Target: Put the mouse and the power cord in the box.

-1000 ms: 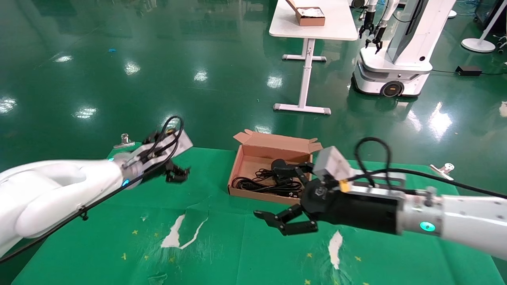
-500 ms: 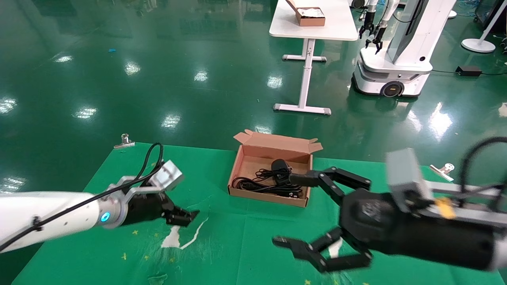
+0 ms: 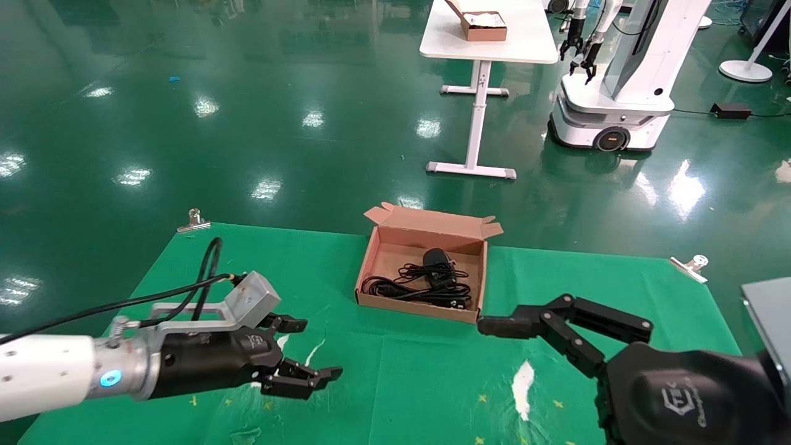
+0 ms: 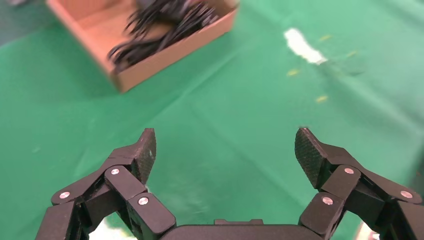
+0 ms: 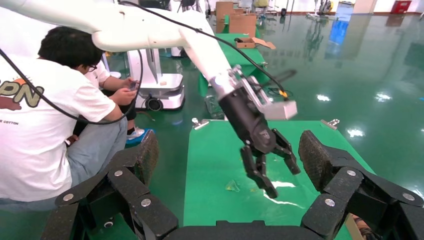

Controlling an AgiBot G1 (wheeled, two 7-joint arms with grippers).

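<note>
Mouse (image 3: 437,258) and power cord (image 3: 408,289) both lie inside the box (image 3: 418,305), lid flaps up, mid-table on the green cloth (image 3: 383,383); judged from this, the placing looks done and only clearing the arms is left. Left gripper (image 3: 295,350) hangs low over the cloth, near the box's left front corner, apart from it, jaws spread and empty; right gripper (image 3: 494,326) is held high above the table, well clear of the box, fingers wide, holding nothing.

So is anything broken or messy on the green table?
Yes. The green table cover is torn, with white patches showing through beside the left gripper and near the right gripper. The cables lie neatly inside the open brown cardboard box.
</note>
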